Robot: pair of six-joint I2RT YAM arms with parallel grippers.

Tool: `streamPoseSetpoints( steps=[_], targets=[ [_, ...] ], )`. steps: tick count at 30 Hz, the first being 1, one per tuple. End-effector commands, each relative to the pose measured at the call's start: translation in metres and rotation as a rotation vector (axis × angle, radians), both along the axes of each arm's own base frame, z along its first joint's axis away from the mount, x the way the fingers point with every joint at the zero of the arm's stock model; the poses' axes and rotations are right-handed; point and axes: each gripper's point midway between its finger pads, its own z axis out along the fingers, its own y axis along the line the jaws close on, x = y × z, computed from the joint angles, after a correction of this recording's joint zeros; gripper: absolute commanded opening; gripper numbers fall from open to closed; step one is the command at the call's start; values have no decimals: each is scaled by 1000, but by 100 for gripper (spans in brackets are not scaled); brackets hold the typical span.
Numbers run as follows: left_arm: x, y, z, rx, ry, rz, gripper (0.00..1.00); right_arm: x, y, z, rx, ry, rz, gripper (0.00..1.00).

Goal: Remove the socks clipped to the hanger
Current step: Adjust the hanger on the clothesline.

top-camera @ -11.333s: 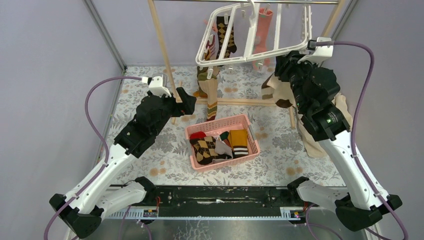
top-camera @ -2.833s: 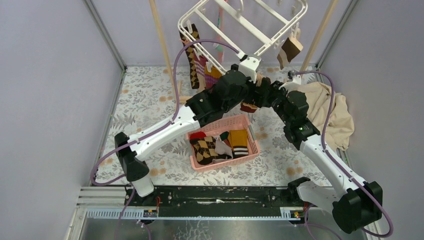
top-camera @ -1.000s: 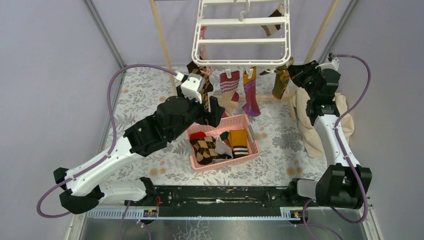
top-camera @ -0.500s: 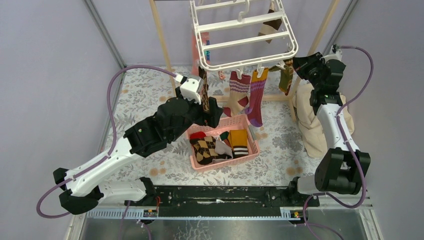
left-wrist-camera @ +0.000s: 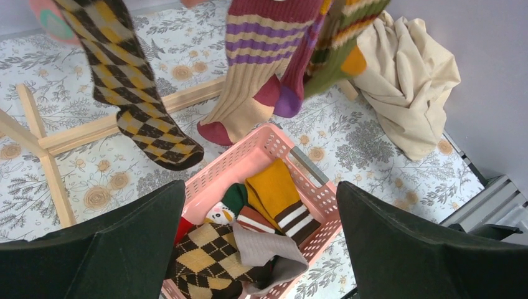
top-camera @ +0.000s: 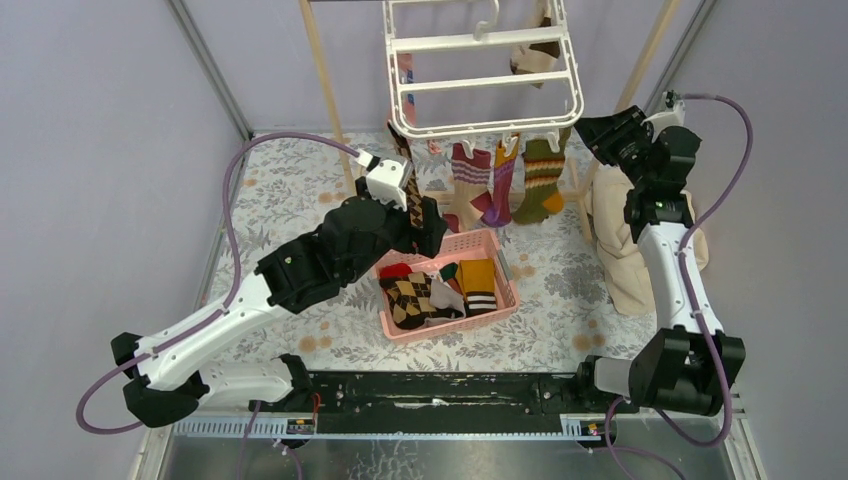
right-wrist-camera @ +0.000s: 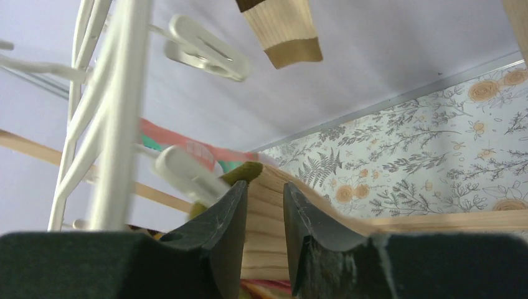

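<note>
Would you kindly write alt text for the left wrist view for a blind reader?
A pink basket of socks sits on a floral table, framed by the open left end effector. An argyle sock and striped socks hang above it; a beige cloth lies right.

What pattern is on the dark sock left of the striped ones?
The sock is brown-and-yellow argyle; clearest in left wrist view.

The floral-patterned table (top-camera: 560, 290) carries 1 pink basket (top-camera: 455, 322), 1 crumpled beige cloth (top-camera: 615, 270) and a wooden frame (left-wrist-camera: 75, 132)

Left end effector (left-wrist-camera: 260, 188) raised high, jaws spread wide; right end effector (right-wrist-camera: 264, 187) raised high, jaws narrowly apart.
</note>
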Motion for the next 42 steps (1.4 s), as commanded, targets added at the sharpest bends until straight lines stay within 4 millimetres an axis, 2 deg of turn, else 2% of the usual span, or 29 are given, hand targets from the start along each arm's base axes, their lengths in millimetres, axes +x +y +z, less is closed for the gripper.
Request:
streamPoseSetpoints(
  steps=[1, 10, 21, 27, 32, 37, 42],
  targets=[
    [4, -4, -7, -1, 4, 15, 99, -21, 7, 22, -50, -52, 41, 37],
    [9, -13, -19, 23, 10, 6, 99, -59, 15, 26, -93, -43, 68, 43],
    [19, -28, -35, 54, -11, -15, 99, -123, 46, 46, -92, -101, 229, 45],
    [33, -33, -46, 61, -37, -33, 99, -140, 62, 41, -131, -81, 289, 45],
    [34, -37, -52, 44, -45, -68, 99, -151, 82, 28, -197, -61, 368, 44],
    [38, -33, -64, 37, -44, -73, 99, -171, 118, -1, -266, -13, 497, 44],
    [47, -27, -77, 53, -44, -55, 99, -175, 144, -31, -315, -32, 538, 43]
  ],
)
